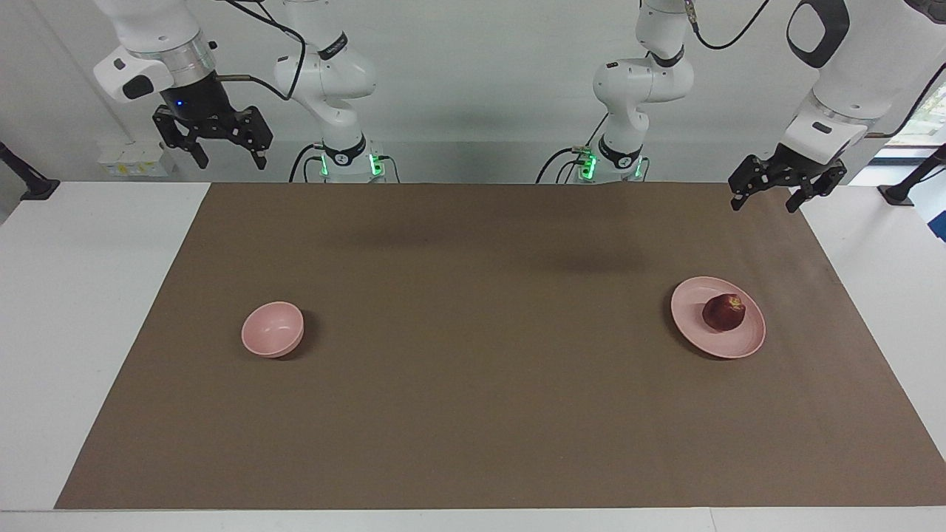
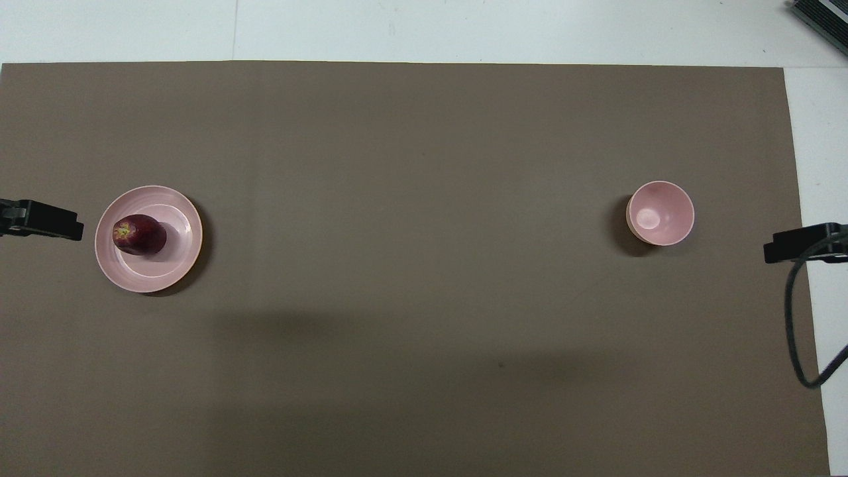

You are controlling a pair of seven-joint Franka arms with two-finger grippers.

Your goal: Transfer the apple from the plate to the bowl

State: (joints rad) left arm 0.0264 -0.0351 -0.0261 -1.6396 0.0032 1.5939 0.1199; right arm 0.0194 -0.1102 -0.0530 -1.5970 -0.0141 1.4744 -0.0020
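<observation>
The dark red apple point(image 1: 723, 312) lies on the pale pink plate point(image 1: 695, 295) toward the left arm's end of the table; both also show in the overhead view, the apple point(image 2: 138, 234) on the plate point(image 2: 179, 252). The small pink bowl point(image 1: 273, 329) stands empty toward the right arm's end and shows in the overhead view too point(image 2: 660, 212). My left gripper point(image 1: 765, 201) is open and empty, raised over the mat's side edge near the plate. My right gripper point(image 1: 230, 158) is open and empty, raised high over the table's edge at the bowl's end.
A brown mat point(image 1: 473, 369) covers most of the white table point(image 1: 89, 295). Plate and bowl stand far apart with bare mat between them. A black cable point(image 2: 795, 318) hangs by the right gripper.
</observation>
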